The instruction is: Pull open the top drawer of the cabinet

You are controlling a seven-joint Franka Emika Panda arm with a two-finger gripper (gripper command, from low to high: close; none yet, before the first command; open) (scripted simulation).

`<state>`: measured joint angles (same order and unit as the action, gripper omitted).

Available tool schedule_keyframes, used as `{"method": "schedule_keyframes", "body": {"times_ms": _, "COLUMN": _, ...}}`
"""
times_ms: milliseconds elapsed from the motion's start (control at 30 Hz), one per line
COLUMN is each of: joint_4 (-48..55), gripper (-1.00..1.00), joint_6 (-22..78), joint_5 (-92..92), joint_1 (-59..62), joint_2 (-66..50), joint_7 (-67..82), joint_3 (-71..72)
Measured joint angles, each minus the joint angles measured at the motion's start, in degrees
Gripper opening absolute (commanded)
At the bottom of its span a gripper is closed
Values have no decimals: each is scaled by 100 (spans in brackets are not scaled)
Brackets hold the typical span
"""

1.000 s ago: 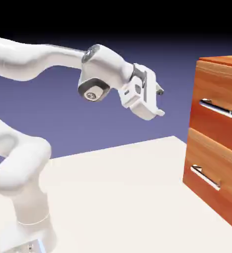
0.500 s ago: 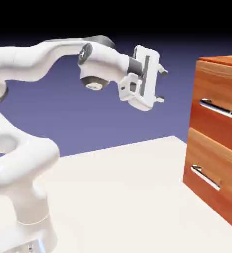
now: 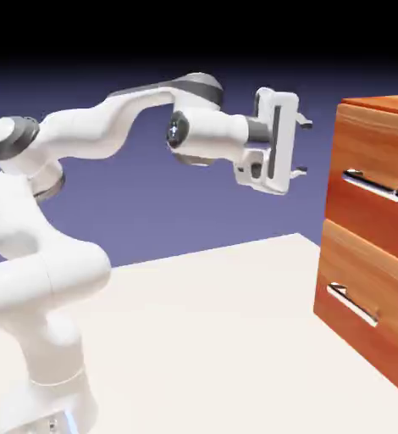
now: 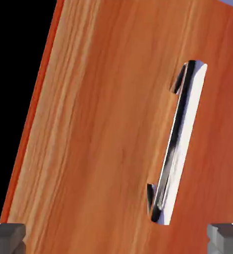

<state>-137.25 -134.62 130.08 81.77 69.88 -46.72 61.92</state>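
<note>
Pincer (image 3: 302,148) is held apart, empty, level, just short of the cabinet (image 3: 373,246) | top drawer (image 3: 372,182) is seen shut, on the exterior view's right | handle (image 3: 372,186) lies level, slightly below the fingertips | approach is judged unfinished

cabinet (image 3: 367,246): glossy reddish wood grain | handle (image 4: 175,149): polished mirror-like metal | arm (image 3: 92,136): smooth white plastic

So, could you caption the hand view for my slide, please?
Open gripper facing the top drawer, its silver handle ahead.
</note>
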Motion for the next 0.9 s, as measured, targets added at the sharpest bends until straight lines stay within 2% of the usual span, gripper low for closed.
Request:
{"method": "schedule_keyframes", "body": {"times_ms": 467, "joint_4": 570, "gripper": 0, "joint_6": 945, "joint_5": 3123, "joint_1": 1980, "joint_2": 894, "joint_7": -102, "joint_3": 1486}}
{"method": "schedule_keyframes", "body": {"times_ms": 600, "joint_4": 1400, "gripper": 0, "joint_6": 665, "joint_5": 3226, "joint_1": 2544, "joint_2": 888, "joint_7": -185, "joint_3": 1707}}
{"method": "schedule_keyframes", "body": {"times_ms": 633, "joint_4": 1583, "gripper": -100, "joint_6": 603, "joint_5": 3249, "joint_1": 2668, "joint_2": 886, "joint_7": -203, "joint_3": 1755}}
{"method": "schedule_keyframes", "body": {"times_ms": 700, "joint_4": 1584, "gripper": -100, "joint_6": 603, "joint_5": 3249, "joint_1": 2669, "joint_2": 886, "joint_7": -203, "joint_3": 1756}}
{"method": "schedule_keyframes", "body": {"times_ms": 900, "joint_4": 339, "gripper": -100, "joint_6": 1025, "joint_5": 3109, "joint_1": 1823, "joint_2": 923, "joint_7": -91, "joint_3": 1415}}
